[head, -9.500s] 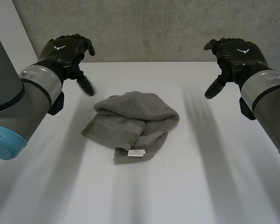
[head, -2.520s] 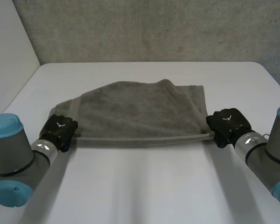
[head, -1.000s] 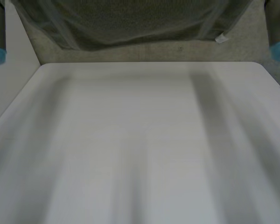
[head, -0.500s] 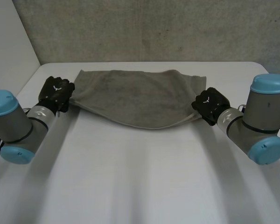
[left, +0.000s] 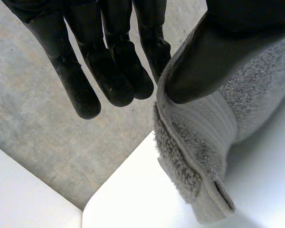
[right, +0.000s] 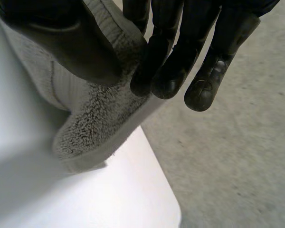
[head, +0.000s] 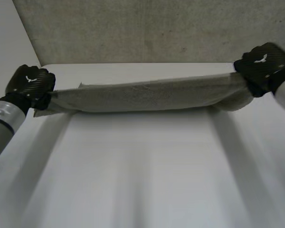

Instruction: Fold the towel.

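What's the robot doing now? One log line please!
towel stretched between hands | left hand pinches one end | right hand pinches other end

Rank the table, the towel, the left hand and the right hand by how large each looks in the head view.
1. table, by far the largest.
2. towel, stretched between the two hands.
3. left hand and right hand: they look about alike, so no ranking between them.
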You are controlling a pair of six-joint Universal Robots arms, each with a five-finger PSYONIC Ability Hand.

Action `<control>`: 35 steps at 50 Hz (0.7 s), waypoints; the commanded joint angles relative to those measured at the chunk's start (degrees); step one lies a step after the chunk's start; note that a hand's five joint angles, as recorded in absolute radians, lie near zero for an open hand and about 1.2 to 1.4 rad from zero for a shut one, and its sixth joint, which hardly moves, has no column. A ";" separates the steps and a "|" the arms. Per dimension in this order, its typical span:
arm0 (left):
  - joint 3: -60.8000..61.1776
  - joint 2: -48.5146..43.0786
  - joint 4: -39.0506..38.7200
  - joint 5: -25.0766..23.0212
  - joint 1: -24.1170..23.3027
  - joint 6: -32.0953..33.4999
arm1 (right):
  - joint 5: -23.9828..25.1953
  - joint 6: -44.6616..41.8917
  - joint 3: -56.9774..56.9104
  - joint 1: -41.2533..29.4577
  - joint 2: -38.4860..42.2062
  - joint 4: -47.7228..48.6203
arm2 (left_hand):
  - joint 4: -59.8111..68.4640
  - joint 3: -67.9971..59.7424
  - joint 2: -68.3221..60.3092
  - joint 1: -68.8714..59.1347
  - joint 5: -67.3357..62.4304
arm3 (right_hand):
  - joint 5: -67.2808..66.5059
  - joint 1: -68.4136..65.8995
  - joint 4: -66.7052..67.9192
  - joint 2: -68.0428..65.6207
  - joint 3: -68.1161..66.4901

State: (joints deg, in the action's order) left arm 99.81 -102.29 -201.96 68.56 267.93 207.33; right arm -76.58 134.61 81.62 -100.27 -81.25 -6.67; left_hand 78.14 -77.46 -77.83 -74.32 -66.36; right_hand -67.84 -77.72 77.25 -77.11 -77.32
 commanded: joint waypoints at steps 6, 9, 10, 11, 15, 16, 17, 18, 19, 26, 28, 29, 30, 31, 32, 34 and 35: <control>5.22 10.36 1.75 -7.21 3.21 -9.84 | 5.21 -0.58 -2.96 6.66 -5.41 -6.43 | 1.86 -2.54 -2.17 -5.68 -3.64 | -2.16 -2.28 2.75 -2.89 -2.68; 4.61 7.30 1.13 -7.48 2.87 -9.84 | 5.92 -0.49 -2.61 6.84 -2.70 -5.90 | 1.86 -2.54 -2.17 -5.68 -3.64 | -2.16 -2.28 2.75 -2.89 -2.68; 4.61 7.28 1.13 -7.48 2.86 -9.84 | 5.92 -0.58 -2.52 6.23 1.67 -5.73 | 1.86 -2.54 -2.17 -5.68 -3.64 | -2.16 -2.28 2.75 -2.89 -2.68; 4.61 7.28 1.13 -7.48 2.86 -9.84 | 5.92 -0.58 -2.52 6.22 1.71 -5.72 | 1.86 -2.54 -2.17 -5.68 -3.64 | -2.16 -2.28 2.75 -2.89 -2.68; -0.65 -3.24 -1.06 -6.86 0.76 -9.49 | 4.17 -0.49 -3.92 5.70 9.33 -5.55 | 1.86 -2.54 -2.17 -5.68 -3.64 | -2.16 -2.28 2.75 -2.89 -2.68; -2.93 -6.92 -1.50 -6.86 0.15 -9.49 | 4.16 -0.49 -3.93 5.70 9.36 -5.55 | 1.86 -2.54 -2.17 -5.68 -3.64 | -2.16 -2.28 2.75 -2.89 -2.68; -2.95 -6.96 -1.51 -6.86 0.14 -9.49 | 2.94 -0.40 -4.97 5.26 11.36 -5.29 | 1.86 -2.54 -2.17 -5.68 -3.64 | -2.16 -2.28 2.75 -2.89 -2.68; -5.13 -10.00 -1.77 -6.77 -0.38 -9.40 | 1.10 -0.23 -6.29 4.65 14.08 -4.76 | 1.86 -2.54 -2.17 -5.68 -3.64 | -2.16 -2.28 2.75 -2.89 -2.68; -5.15 -10.03 -1.77 -6.77 -0.39 -9.40 | 1.08 -0.23 -6.30 4.64 14.11 -4.76 | 1.86 -2.54 -2.17 -5.68 -3.64 | -2.16 -2.28 2.75 -2.89 -2.68; -19.27 -23.37 -1.51 -5.64 -2.93 -9.31 | -5.42 0.30 -10.43 3.85 23.60 0.60 | 1.86 -2.54 -2.17 -5.68 -3.64 | -2.16 -2.28 2.75 -2.89 -2.68; -22.29 -25.77 -1.51 -4.75 -3.29 -9.31 | -7.78 1.52 -12.36 3.33 26.92 2.97 | 1.86 -2.54 -2.17 -5.68 -3.64 | -2.16 -2.28 2.75 -2.89 -2.68; -25.51 -28.03 -1.16 -3.79 -3.72 -9.31 | -7.79 1.53 -12.37 3.32 26.94 2.98 | 1.86 -2.54 -2.17 -5.68 -3.64 | -2.16 -2.28 2.75 -2.89 -2.68; -25.54 -28.05 -1.16 -3.79 -3.73 -9.31 | -8.66 2.58 -13.50 2.89 28.42 4.11 | 1.86 -2.54 -2.17 -5.68 -3.64 | -2.16 -2.28 2.75 -2.89 -2.68; -28.32 -30.23 -1.07 -2.74 -4.42 -9.31 | -8.67 2.59 -13.51 2.88 28.43 4.12 | 1.86 -2.54 -2.17 -5.68 -3.64 | -2.16 -2.28 2.75 -2.89 -2.68; -30.79 -31.99 -0.89 -2.03 -5.13 -9.31 | -9.11 3.72 -14.47 2.54 29.56 4.99 | 1.86 -2.54 -2.17 -5.68 -3.64 | -2.16 -2.28 2.75 -2.89 -2.68; -33.34 -33.92 -0.81 -1.51 -5.57 -9.31 | -9.29 5.05 -15.62 2.09 30.98 6.14 | 1.86 -2.54 -2.17 -5.68 -3.64 | -2.16 -2.28 2.75 -2.89 -2.68; -35.71 -35.77 -0.63 -1.24 -5.75 -9.23 | -9.37 6.09 -16.84 1.83 32.37 7.19 | 1.86 -2.54 -2.17 -5.68 -3.64 | -2.16 -2.28 2.75 -2.89 -2.68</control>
State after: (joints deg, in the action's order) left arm 73.38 -131.32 -203.19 65.01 263.74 198.04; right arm -84.78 137.12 68.31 -97.34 -53.08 -2.95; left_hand 78.14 -77.46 -77.89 -74.33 -66.68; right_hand -68.21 -77.72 77.29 -77.11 -77.33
